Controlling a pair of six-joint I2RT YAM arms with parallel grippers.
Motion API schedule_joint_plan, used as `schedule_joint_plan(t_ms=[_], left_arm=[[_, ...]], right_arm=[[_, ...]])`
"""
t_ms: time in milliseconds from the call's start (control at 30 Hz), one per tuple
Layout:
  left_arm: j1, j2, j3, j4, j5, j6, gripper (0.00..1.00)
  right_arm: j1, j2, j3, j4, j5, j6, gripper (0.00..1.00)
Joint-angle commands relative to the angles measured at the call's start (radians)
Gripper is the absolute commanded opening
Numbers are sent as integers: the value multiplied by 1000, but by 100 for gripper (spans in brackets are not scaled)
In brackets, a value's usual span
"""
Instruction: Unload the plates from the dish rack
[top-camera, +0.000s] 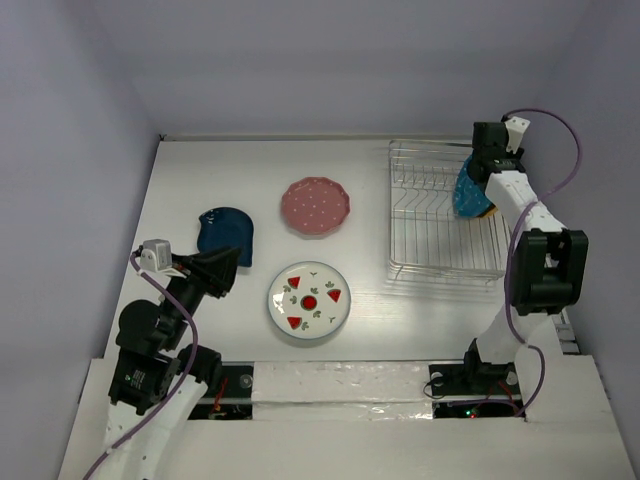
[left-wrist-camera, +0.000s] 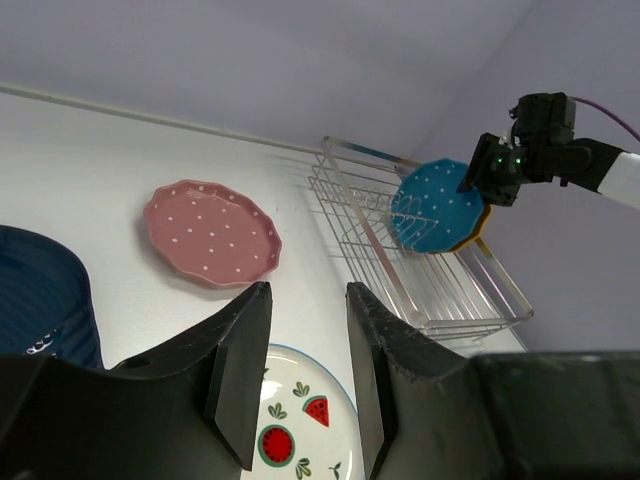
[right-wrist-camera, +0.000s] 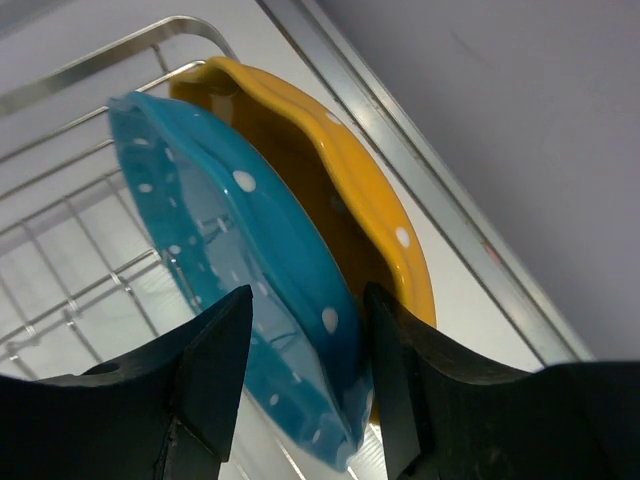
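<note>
My right gripper (right-wrist-camera: 305, 300) straddles the teal plate (right-wrist-camera: 215, 215) in the dish rack (top-camera: 430, 255), arm stretched far; pinching or not, I cannot tell. My left gripper (left-wrist-camera: 307, 300) is narrowly parted, empty.

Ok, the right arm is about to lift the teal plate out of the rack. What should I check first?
1. The right pincer straddles the teal plate rim: ok.
2. Clamped firmly on it: cannot tell.
3. One finger sits between it and the orange plate; clearance from that plate: cannot tell.
4. The left pincer is open, well away from the dish rack: ok.
5. The dark blue plate, pink plate and fruit plate lie flat on the table, left of the rack: ok.
</note>
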Motion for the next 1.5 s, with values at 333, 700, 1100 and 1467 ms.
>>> schedule_joint_plan(t_ms=[333, 700, 1100, 1467], left_arm=[[-16, -15, 32, 24, -12, 3, 33], [-16, -8, 29, 23, -16, 0, 33], [-16, -9, 29, 23, -20, -2, 33], [-16, 1, 28, 26, -16, -2, 33]], right_arm=[[-10, 28, 17, 33, 69, -74, 29], [62, -156, -72, 199, 107, -216, 0], [114, -268, -29, 73, 155, -125, 0], [114, -468, -106, 48, -41, 78, 0]])
